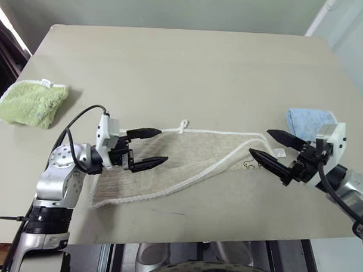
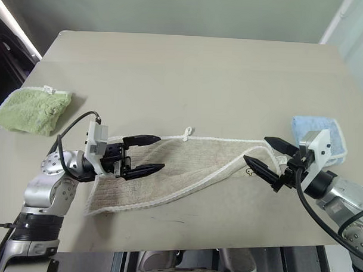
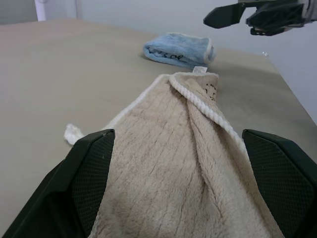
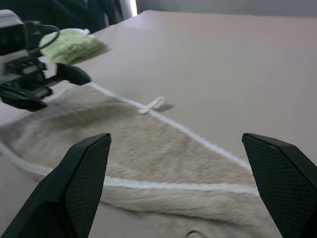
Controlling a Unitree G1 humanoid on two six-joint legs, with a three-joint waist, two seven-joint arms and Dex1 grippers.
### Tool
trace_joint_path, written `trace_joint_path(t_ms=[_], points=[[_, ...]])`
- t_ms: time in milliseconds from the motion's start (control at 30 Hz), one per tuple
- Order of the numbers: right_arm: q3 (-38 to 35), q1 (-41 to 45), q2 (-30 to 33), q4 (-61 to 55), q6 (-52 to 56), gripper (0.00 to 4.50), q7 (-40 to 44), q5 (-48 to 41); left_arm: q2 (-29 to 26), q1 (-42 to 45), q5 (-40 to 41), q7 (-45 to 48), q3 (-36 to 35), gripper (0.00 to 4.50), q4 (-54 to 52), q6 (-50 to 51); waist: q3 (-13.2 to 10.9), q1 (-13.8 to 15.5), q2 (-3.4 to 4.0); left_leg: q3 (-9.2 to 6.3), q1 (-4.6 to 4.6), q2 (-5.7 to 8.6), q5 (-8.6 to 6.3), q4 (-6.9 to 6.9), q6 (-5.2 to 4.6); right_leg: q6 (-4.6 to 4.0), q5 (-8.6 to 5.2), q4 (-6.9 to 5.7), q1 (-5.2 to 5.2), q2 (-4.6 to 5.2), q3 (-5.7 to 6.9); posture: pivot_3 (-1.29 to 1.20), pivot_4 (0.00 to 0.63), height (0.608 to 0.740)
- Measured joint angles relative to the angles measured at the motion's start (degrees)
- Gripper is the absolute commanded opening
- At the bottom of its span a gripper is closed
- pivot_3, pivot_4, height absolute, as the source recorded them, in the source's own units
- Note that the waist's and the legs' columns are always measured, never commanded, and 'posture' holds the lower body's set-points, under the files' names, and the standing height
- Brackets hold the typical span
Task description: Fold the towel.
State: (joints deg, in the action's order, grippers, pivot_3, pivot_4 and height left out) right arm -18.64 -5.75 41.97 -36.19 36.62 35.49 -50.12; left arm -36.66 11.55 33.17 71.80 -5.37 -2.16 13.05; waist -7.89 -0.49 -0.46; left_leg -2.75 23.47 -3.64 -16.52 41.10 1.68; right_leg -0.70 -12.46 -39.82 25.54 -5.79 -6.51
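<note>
green cloth [image 1: 31,103] near left edge of worktop [image 1: 190,64] | left hand [image 1: 152,148] released, over left end of towel [image 1: 186,166] | towel lying folded near front edge | right hand [image 1: 266,146] released, at towel's right end | blue cloth [image 1: 309,124] near right edge

The beige ribbed terry towel [image 1: 186,163] lies partly folded on the flat tan table [image 1: 190,70], stretched left to right along the near edge. The fluffy green cloth [image 1: 32,103] lies at the table's left edge, well apart from the towel. The folded light blue cloth [image 1: 309,122] lies at the right edge, just beyond the towel's right end.
</note>
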Motion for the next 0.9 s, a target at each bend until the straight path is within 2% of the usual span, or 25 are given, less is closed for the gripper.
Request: trace_joint_path(t_ms=[233, 433, 633, 900], points=[[-0.13, 0.62, 0.53, 1.78, 1.36, 4.50, -0.08, 0.06, 2.19, 1.33, -0.83, -1.02, 1.69, 4.45, 0.14, 0.13, 0.00, 0.12, 0.00, 0.02, 0.00, 0.00, 0.00, 0.00, 0.00, 0.14, 0.08, 0.00, 0.00, 0.01, 0.00, 0.00, 0.150, 0.703], [-0.09, 7.15, 4.75, 9.98, 11.42, 4.50, -2.91, -0.45, 3.09, 1.86, -1.33, -1.25, 2.45, 4.45, 0.16, 0.15, 0.00, 0.12, 0.00, 0.04, -0.01, 0.01, 0.02, 0.05, -0.04, 0.09, 0.08, 0.00, -0.02, 0.02, -0.02, 0.00, 0.150, 0.703], [2.09, 19.86, 6.50, 22.70, 19.29, 4.50, -3.38, 0.04, 4.40, 2.10, -2.49, -2.01, 4.00, 4.45, 0.20, -0.37, 0.00, 0.03, -0.01, 0.09, -0.01, -0.01, 0.04, 0.06, -0.06, 0.33, 0.23, 0.00, 0.02, 0.01, -0.04, 0.00, 0.150, 0.703], [12.46, 32.76, 6.10, 41.44, 21.68, 4.50, 3.11, 6.75, 5.12, 2.50, -3.42, -2.09, 4.31, 4.45, 0.53, -1.54, 0.01, 0.03, 0.02, 0.14, 0.35, -0.05, 0.04, 0.09, -0.07, 0.40, 0.34, -0.09, 0.46, 0.04, -0.04, 0.00, 0.150, 0.703]])
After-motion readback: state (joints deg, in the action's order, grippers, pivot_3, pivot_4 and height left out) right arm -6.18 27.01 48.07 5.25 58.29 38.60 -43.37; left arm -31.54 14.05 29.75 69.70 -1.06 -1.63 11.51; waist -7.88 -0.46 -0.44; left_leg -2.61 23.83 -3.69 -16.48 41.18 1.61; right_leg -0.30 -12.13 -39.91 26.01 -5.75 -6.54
